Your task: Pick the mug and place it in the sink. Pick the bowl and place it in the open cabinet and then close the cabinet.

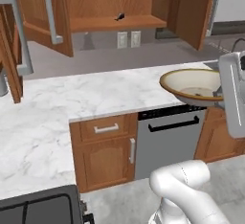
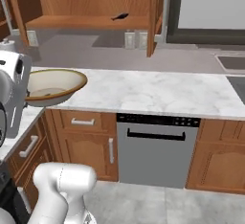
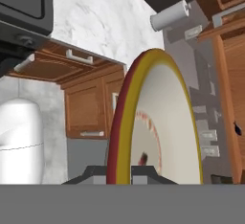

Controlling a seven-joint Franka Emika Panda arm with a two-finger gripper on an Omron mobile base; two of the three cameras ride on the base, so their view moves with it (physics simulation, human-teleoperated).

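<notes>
My gripper (image 3: pixel 119 173) is shut on the rim of the bowl (image 3: pixel 162 122), whitish-grey outside and cream inside. The bowl (image 1: pixel 191 86) hangs almost level over the front edge of the marble counter (image 1: pixel 95 96), above the dishwasher; in the right base view the bowl (image 2: pixel 50 86) is at the far left beside my white hand. The cabinet (image 1: pixel 115 23) stands open up on the wall, its wooden shelf (image 2: pixel 86 22) well above and behind the bowl. A corner of the sink (image 2: pixel 233 62) shows at the far right. The mug is out of view.
A small dark item (image 1: pixel 119 16) lies on the cabinet shelf. The open cabinet door (image 1: pixel 45 17) with its grey bar handle juts out at the left. The dishwasher (image 2: pixel 155 151) and base drawers sit under the counter. A paper towel roll (image 3: pixel 170 16) stands by the wall.
</notes>
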